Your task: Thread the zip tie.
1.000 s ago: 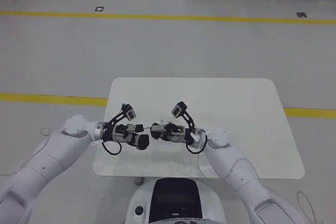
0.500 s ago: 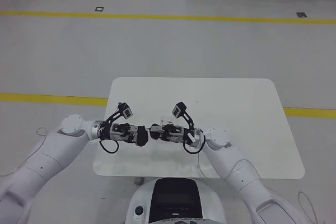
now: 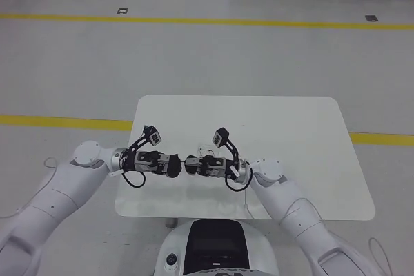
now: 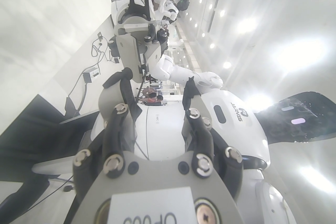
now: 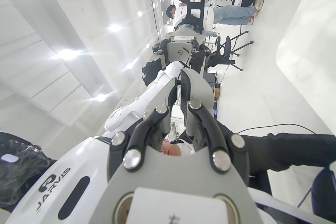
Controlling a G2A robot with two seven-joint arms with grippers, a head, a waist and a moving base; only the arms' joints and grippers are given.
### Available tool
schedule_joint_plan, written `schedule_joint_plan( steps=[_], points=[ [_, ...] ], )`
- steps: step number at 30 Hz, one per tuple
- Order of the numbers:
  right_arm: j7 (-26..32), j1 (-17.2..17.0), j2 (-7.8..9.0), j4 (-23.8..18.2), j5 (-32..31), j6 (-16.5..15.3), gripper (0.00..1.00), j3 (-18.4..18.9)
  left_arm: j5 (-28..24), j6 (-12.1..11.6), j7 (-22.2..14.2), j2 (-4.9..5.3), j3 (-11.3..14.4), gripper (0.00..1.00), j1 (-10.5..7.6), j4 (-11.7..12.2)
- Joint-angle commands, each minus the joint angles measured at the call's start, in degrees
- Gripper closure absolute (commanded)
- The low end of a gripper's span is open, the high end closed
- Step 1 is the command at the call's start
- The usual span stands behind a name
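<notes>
- Two grips decide this. Your right gripper [image 5: 180, 76] has its jaws pressed nearly together, seemingly pinching the thin black plastic zip tie [image 4: 138, 86]. The tie hangs in the air between both grippers, above the white rectangular table [image 3: 297, 138].
- Your left gripper [image 4: 157, 78] has its jaws spread around the tie's free length.
- Close the left gripper off-centre and the strap may buckle or slip off a pad.
- A weak right pinch would let the tie twist, and the tip could miss its slot.
</notes>
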Motion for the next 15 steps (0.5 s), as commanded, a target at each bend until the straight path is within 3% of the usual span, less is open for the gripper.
schedule_joint_plan(
  steps=[1, 15],
  points=[
    [-0.02, 0.11, 0.04, 0.03, -0.04, 0.14, 1.00, -0.20, 0.21, 0.00, 0.00, -0.11, -0.13, 0.63, 0.06, 0.09],
    [-0.42, 0.97, 0.29, 0.99, 0.22, 0.63, 1.00, -1.41, 1.11, 0.00, 0.00, -0.86, -1.43, 0.75, 0.54, 1.31]
  ],
)
